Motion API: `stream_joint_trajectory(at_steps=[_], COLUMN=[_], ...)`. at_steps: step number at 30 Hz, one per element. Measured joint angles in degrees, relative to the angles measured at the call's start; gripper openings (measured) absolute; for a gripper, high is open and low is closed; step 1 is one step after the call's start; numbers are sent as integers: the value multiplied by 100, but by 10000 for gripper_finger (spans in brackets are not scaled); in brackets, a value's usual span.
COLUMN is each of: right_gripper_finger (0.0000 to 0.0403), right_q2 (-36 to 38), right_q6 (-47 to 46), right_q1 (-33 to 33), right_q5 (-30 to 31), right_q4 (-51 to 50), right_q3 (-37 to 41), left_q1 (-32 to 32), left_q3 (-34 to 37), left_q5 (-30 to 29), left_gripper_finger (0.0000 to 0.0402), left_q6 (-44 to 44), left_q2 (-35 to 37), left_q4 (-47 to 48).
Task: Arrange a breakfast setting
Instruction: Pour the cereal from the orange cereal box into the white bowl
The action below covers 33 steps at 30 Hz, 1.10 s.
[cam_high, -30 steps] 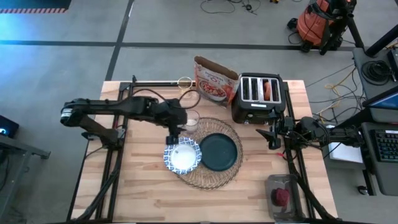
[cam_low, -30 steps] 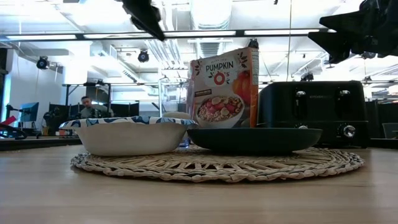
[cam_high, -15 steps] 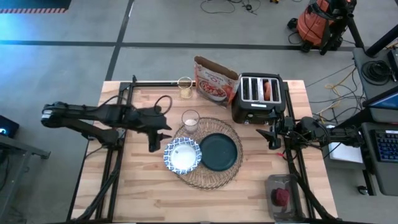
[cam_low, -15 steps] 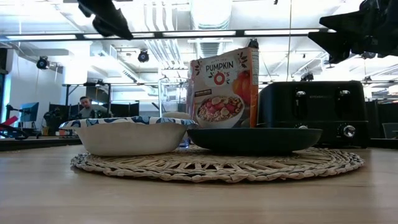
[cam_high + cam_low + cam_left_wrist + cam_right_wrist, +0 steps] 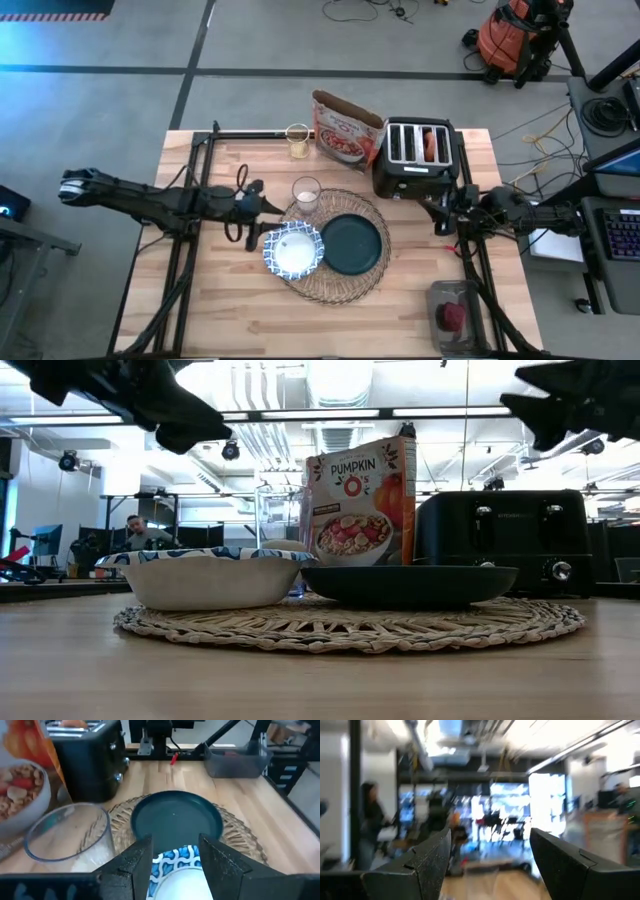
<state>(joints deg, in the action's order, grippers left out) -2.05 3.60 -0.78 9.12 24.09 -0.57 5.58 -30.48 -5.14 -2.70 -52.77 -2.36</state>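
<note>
A round tan woven placemat (image 5: 372, 278) lies mid-table. On it rest a dark teal plate (image 5: 352, 244) and a blue-and-white bowl (image 5: 294, 250). A small clear glass (image 5: 306, 192) stands at the placemat's far left edge. My left gripper (image 5: 257, 218) is open and empty, just left of the bowl and pointing across it toward the plate (image 5: 175, 817). My right gripper (image 5: 440, 215) is open and empty above the table's right side. A browned bagel (image 5: 432, 145) stands in a toaster slot. A small red fruit (image 5: 452, 316) lies in a clear tub. The spoon is out of view.
A black four-slot toaster (image 5: 415, 160) and a red-and-white cereal bag (image 5: 345, 130) stand at the far edge. A second glass with yellowish contents (image 5: 297, 140) stands left of the bag. The clear tub (image 5: 456, 312) sits at the near right corner. Bare wood lies near and left.
My left gripper has drawn back from above the bowl and glass toward the table's left edge. It has tipped from pointing down to nearly level and now faces the bowl. The bowl, plate and glass have stayed put. My right gripper has shifted slightly.
</note>
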Motion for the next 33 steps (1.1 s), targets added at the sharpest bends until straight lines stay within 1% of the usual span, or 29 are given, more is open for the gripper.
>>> stream_joint_trajectory(at_steps=[2, 4, 8, 12, 14, 18, 21, 24, 28, 30, 33], right_gripper_finger=[260, 260, 260, 260, 260, 260, 260, 260, 260, 260, 260], right_q2=[-1, 0, -4, -10, -4, -2, -30, -69, -215, -317, -647], right_q6=[0, 1, -7, -131, -240, -446, -1017, -953, -1007, -1166, -1465], right_q1=[0, 0, 0, 0, 0, 0, 0, 0, 0, 1, 0], right_q5=[154, 138, 263, 444, 447, 447, 453, 430, 427, 609, 1191], right_q4=[341, 594, 622, 628, 645, 576, 539, 487, 533, 513, 351], right_q3=[1, 2, 2, 2, 2, 2, 2, 2, -6, -62, -321], left_q1=[-76, -261, -388, -378, -378, -382, -431, -548, -795, -910, -1047], left_q3=[8, -44, -152, -162, -162, -162, -162, -162, -158, -158, -142], left_q5=[-134, -187, 133, 158, 196, 526, 705, 909, 1033, 1037, 1037], left_gripper_finger=[142, 142, 142, 142, 142, 142, 142, 142, 142, 142, 142], left_q6=[73, 77, 79, 72, 72, 237, 415, 377, 371, 369, 371], left_q2=[17, 127, 198, 129, 91, 119, 225, 302, 402, 435, 489], left_q4=[-124, -38, -57, -92, -131, -131, -23, 174, 322, 344, 389])
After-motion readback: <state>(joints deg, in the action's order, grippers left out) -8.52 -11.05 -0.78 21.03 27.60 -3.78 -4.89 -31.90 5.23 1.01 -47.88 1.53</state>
